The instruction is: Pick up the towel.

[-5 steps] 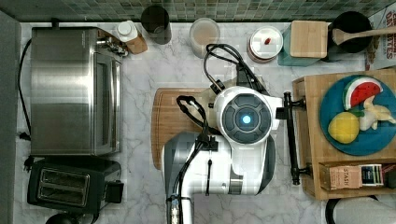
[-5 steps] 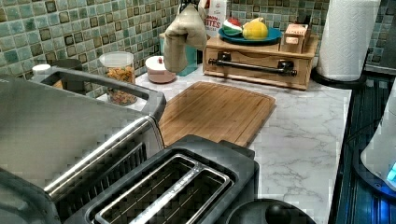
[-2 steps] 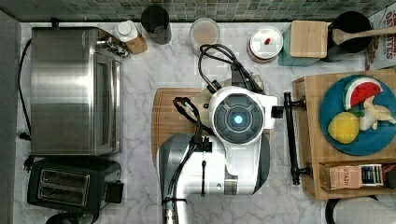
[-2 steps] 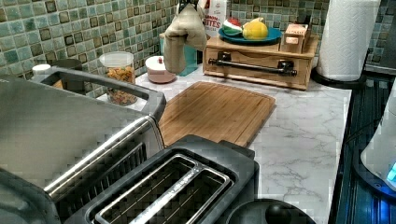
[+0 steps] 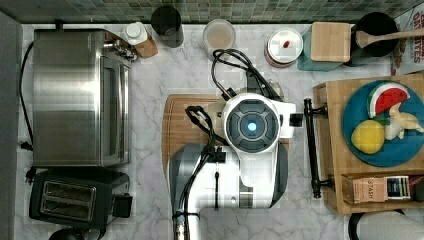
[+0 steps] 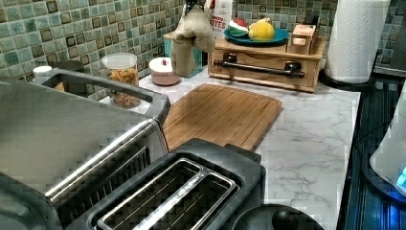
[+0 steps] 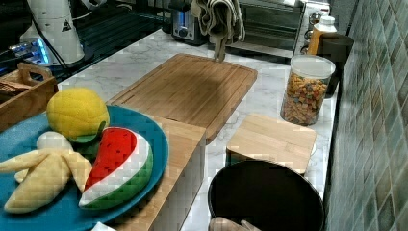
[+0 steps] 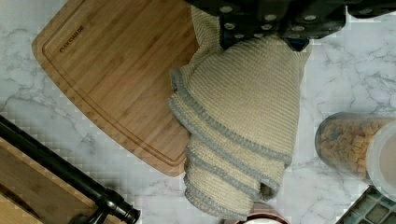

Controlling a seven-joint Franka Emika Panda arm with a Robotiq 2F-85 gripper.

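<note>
The towel (image 8: pixel 238 130), a cream ribbed cloth with grey edging, hangs in folds from my gripper (image 8: pixel 259 35), which is shut on its upper end. In the left view the towel (image 6: pixel 191 38) dangles in the air above the far end of the wooden cutting board (image 6: pixel 225 115). In the right view the towel (image 7: pixel 219 19) hangs over the board's (image 7: pixel 192 91) far edge, its lower tip just above the wood. The arm (image 5: pixel 250 125) covers the middle of the board (image 5: pixel 185 125) in the top view.
A steel toaster oven (image 5: pixel 75 95) and a black toaster (image 5: pixel 70 197) stand at the top view's left. A cereal jar (image 6: pixel 122 79) and a small lidded bowl (image 6: pixel 163 72) line the tiled wall. A wooden crate (image 5: pixel 360 150) holds a blue plate (image 5: pixel 385 125) of toy fruit.
The arm has shifted slightly to the top view's left over the board. The towel stays hanging from the shut gripper.
</note>
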